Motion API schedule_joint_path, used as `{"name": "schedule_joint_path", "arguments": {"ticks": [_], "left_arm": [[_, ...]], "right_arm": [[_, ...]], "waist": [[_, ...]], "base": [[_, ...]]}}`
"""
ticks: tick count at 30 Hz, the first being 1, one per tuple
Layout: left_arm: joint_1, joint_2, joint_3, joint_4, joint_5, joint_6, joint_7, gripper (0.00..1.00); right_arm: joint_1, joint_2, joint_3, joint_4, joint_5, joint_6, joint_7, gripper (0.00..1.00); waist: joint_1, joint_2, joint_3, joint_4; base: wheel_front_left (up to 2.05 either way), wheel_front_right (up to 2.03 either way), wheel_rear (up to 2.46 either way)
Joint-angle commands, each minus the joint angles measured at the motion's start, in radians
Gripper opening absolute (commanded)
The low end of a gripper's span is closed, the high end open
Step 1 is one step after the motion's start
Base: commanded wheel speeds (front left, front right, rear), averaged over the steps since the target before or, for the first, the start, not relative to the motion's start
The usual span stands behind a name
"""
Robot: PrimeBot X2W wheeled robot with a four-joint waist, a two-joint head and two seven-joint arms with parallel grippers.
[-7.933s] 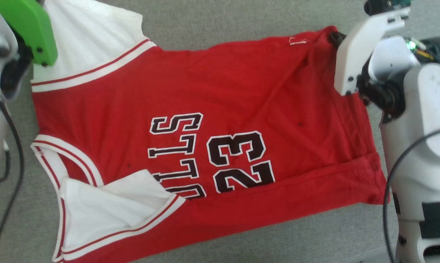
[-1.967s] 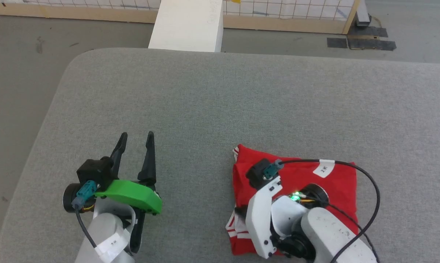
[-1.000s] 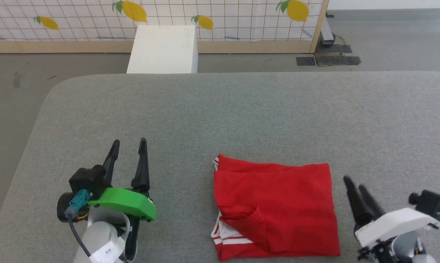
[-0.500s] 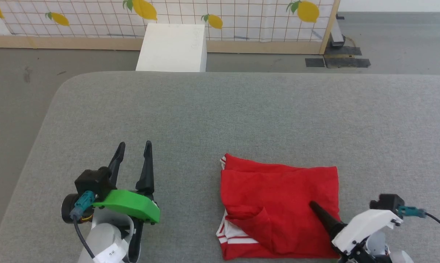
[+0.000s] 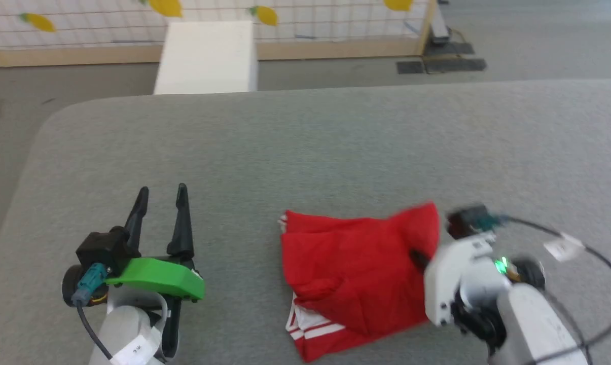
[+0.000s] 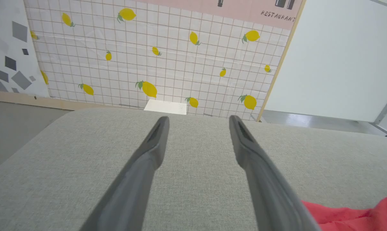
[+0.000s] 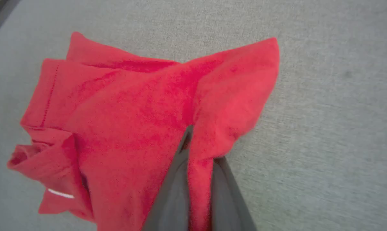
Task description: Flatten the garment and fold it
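Now that the right tool point(image 7: 198, 144) has clamped onto the right edge of the folded shirt point(image 5: 356, 263), one corner lifts off the desk point(image 5: 285, 142), risking the fold; the left tool point(image 5: 162, 188) waits, fingers spread.

Grey padded tabletop before a lemon-print partition, in even daylight-like light.

The grey fabric-covered table point(image 5: 305, 152) with a rounded corner at 10 o'clock spans the head view; beyond it, at 11 o'clock, stands a white block point(image 5: 206, 58) on the grey floor point(image 5: 538, 45). A white grid panel printed with yellow lemons point(image 6: 148, 57) runs behind, edged by a wooden baseboard point(image 5: 72, 55) and a wooden post point(image 6: 278, 69). Dark floor patches point(image 5: 439, 65) lie at 1 o'clock. A plain white wall point(image 6: 341, 57) stands at 2 o'clock in the left wrist view.
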Motion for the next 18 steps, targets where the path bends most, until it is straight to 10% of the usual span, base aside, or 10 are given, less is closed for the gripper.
{"name": "schedule_joint_path", "arguments": {"ticks": [1,8,18], "left_arm": [[0.01,0.004,0.008,-0.012,0.011,-0.007,-0.004,1.0],[-0.02,0.021,0.039,-0.083,0.037,-0.006,-0.004,1.0],[-0.082,0.058,0.01,-0.111,0.071,-0.007,-0.004,1.0]], "right_arm": [[-0.043,-0.021,0.035,-0.033,-0.051,-0.001,0.018,0.0],[-0.231,-0.189,0.203,-0.073,-0.2,-0.001,0.02,0.0],[-0.443,-0.356,0.136,0.145,-0.309,-0.001,-0.153,0.0]], "waist": [[0.0,0.0,0.044,-0.084],[0.0,0.0,0.129,-0.227],[0.0,0.0,0.244,-0.34]], "base": [[0.0,0.0,0.0],[0.0,0.0,0.0],[0.0,0.0,0.0]]}}
